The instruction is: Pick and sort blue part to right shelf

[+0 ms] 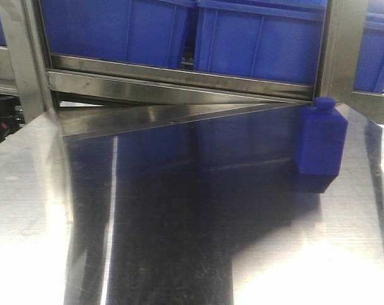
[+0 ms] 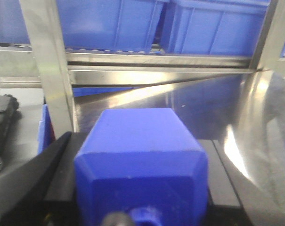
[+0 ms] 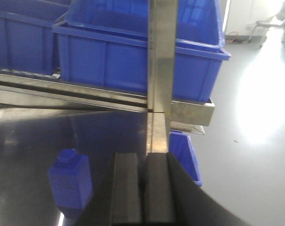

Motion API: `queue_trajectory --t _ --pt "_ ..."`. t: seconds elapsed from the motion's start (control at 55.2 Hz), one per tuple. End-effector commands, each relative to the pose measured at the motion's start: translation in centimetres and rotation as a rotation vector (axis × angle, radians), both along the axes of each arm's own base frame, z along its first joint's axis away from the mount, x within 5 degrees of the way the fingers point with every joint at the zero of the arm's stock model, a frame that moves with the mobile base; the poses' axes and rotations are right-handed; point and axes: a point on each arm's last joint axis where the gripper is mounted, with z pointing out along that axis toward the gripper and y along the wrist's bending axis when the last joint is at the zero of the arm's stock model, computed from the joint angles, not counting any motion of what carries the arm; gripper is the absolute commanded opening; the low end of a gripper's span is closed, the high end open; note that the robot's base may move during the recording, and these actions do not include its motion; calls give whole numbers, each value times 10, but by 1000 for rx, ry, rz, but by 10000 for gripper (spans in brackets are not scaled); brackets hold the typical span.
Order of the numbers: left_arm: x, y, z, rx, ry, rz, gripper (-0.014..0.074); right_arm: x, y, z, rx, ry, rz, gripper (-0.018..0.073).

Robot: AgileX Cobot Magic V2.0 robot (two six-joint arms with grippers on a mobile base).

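Front view: a blue part (image 1: 321, 136) stands upright on the steel table (image 1: 179, 241), just beside the right shelf (image 1: 344, 44) post, below its blue crates (image 1: 255, 32).
Left wrist: my left claw (image 2: 140, 141) grips a second blue part (image 2: 142, 160) between both fingers.
Right wrist: my right claw (image 3: 142, 157) is pinched closed and empty, with the standing part off to its left.

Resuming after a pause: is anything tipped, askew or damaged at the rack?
Nothing stands out. The loose blue part stands upright on the steel table by the rack post; the held blue part sits squarely in the left gripper. The blue crates sit level.
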Motion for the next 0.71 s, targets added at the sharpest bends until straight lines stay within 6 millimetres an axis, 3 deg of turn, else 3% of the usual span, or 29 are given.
queue_trajectory --t 0.0,0.127,0.254,0.308,0.489,0.688 --pt "-1 -1 19 -60 -122 -15 302 11 6 44 -28 -39 66 48" --pt "-1 -1 20 -67 -139 -17 302 32 20 73 -50 90 177 199" --pt "-1 -1 21 -69 -146 -18 302 55 42 89 -80 191 294 432" --pt "-1 -1 21 -69 -146 -18 302 66 52 89 -92 215 329 485" --pt "-1 -1 21 -70 -143 -18 302 100 71 75 -116 303 349 519" --pt "-6 0 21 -76 -152 -18 302 126 85 71 -83 516 331 522"
